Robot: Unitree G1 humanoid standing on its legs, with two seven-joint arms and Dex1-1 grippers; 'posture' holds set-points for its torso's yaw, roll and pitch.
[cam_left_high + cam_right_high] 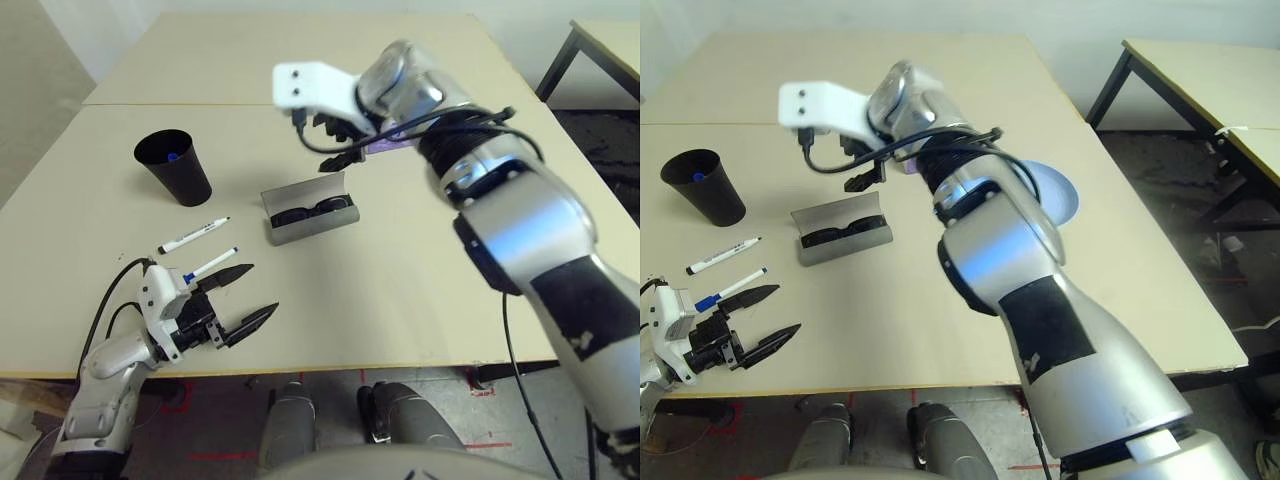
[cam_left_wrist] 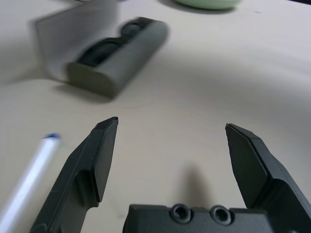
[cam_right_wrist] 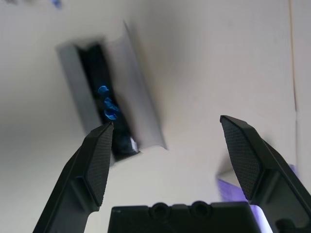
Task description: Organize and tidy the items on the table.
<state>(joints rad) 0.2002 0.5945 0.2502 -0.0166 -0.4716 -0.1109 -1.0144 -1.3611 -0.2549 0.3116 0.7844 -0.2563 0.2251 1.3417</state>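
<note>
An open grey glasses case [image 1: 306, 222] lies mid-table with the black sunglasses [image 1: 312, 211] inside it. My right gripper [image 3: 165, 127] hovers above the case, open and empty. Left of the case lie two white markers, one with a black cap [image 1: 193, 235] and one with a blue cap [image 1: 210, 266]. A black cup [image 1: 173, 165] stands behind them with something blue inside. My left gripper [image 1: 262, 288] rests open near the front edge, just right of the blue-capped marker. My right arm partly hides the purple tissue box [image 1: 385, 146] and the light-blue plate [image 1: 1058, 195]. The light-blue plate sits beyond the case.
The beige table [image 1: 400, 300] has a seam [image 1: 150, 103] running across its far part. A separate dark-legged table [image 1: 1200, 70] stands off to the right. My right forearm [image 1: 520, 230] reaches across the right half of the table.
</note>
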